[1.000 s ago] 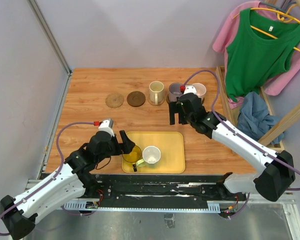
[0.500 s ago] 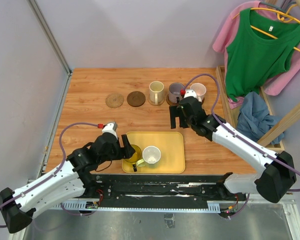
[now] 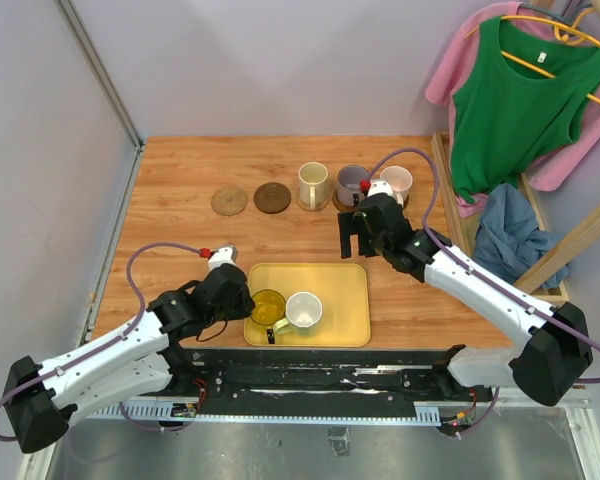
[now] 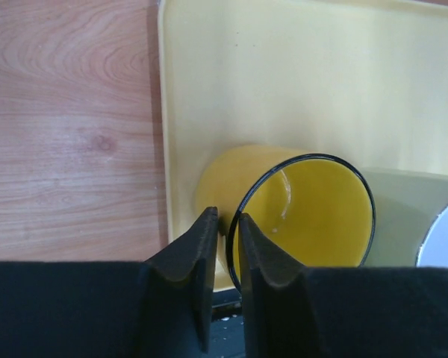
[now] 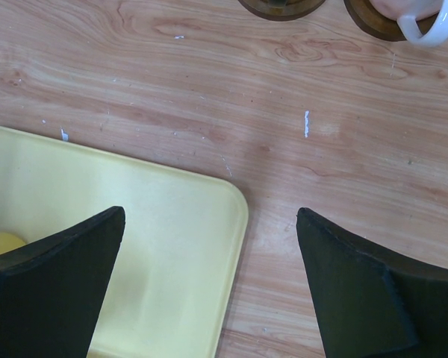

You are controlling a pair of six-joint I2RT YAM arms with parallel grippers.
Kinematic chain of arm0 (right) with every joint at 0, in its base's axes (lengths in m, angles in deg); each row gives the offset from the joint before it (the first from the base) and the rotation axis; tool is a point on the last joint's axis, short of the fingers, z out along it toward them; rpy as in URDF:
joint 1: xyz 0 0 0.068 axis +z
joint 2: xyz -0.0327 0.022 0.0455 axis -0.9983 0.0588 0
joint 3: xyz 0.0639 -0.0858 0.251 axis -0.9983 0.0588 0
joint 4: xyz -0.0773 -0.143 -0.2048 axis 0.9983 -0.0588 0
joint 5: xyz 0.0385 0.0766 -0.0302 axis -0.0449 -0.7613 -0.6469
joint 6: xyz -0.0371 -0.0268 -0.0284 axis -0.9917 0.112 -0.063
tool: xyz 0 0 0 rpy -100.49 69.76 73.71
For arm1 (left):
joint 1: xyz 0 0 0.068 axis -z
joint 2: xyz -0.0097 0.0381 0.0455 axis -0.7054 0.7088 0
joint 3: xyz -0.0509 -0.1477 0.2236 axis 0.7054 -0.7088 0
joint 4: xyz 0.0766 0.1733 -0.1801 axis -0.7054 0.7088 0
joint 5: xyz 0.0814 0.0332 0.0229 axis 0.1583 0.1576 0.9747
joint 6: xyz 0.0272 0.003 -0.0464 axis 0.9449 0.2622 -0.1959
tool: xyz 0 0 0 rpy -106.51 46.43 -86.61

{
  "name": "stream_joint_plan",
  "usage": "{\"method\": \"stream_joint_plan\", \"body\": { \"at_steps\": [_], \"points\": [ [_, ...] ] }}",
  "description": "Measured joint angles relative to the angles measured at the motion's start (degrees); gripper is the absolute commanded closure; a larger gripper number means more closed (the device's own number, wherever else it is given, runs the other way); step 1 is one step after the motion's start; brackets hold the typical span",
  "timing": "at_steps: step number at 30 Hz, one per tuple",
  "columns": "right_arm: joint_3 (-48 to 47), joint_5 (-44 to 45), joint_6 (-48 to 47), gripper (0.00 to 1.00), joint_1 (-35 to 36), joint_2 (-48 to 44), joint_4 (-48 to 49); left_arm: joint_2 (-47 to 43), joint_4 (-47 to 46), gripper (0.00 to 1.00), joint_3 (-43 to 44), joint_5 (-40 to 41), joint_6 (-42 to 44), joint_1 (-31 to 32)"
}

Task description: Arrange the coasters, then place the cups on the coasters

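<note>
1. While the yellow mug (image 4: 313, 216) stands in the tray (image 4: 284, 74), the left gripper (image 4: 225, 220) pinches its rim, one finger inside.
2. The cream-white mug (image 4: 403, 216) stands just beside it.
3. The right gripper (image 5: 209, 215) hangs wide open over the table (image 5: 321, 149).

Mugs, five: see-through yellow mug (image 3: 267, 306) and cream-white mug (image 3: 303, 311) on tray, cream-green mug (image 3: 313, 184), grey-purple mug (image 3: 352, 181), pale pink mug (image 3: 401, 179) in far row, coasters, five: tan coaster (image 3: 229, 200) and dark brown coaster (image 3: 272, 197) bare, three part-hidden under row mugs, yellow tray (image 3: 345, 300), one
</note>
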Motion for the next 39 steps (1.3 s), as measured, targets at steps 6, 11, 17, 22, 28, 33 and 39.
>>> {"method": "stream_joint_plan", "body": {
  "at_steps": [6, 11, 17, 22, 28, 33, 39],
  "points": [
    [0.0, -0.5, 0.1, 0.01, 0.0, 0.0, 0.0, 3.7, -0.9, 0.98, 1.2, 2.6, 1.9, 0.1],
    [0.4, -0.8, 0.3, 0.00, 0.0, 0.0, 0.4, 6.3, -4.7, 0.99, 1.5, 5.2, 5.0, 0.1],
    [0.7, -0.9, 0.3, 0.00, 0.0, 0.1, 0.4, 9.3, -9.6, 0.87, 2.3, 9.0, 11.0, 0.1],
    [0.7, -1.0, 0.3, 0.00, 0.0, 0.4, 0.5, 12.5, -14.6, 0.58, 4.8, 10.5, 16.7, 0.1],
    [0.7, -1.5, 0.3, 0.00, 0.0, 1.1, 0.5, 15.2, -20.3, 0.22, 8.5, 12.5, 21.8, 0.1],
    [0.7, -1.6, 0.3, 0.01, 0.0, 1.1, 0.5, 15.3, -21.7, 0.01, 8.9, 12.7, 22.7, 0.1],
    [0.7, -1.6, 0.3, 0.01, 0.0, 1.1, 0.5, 14.7, -20.2, 0.00, 8.9, 11.7, 21.3, 0.1]
  ]
}}
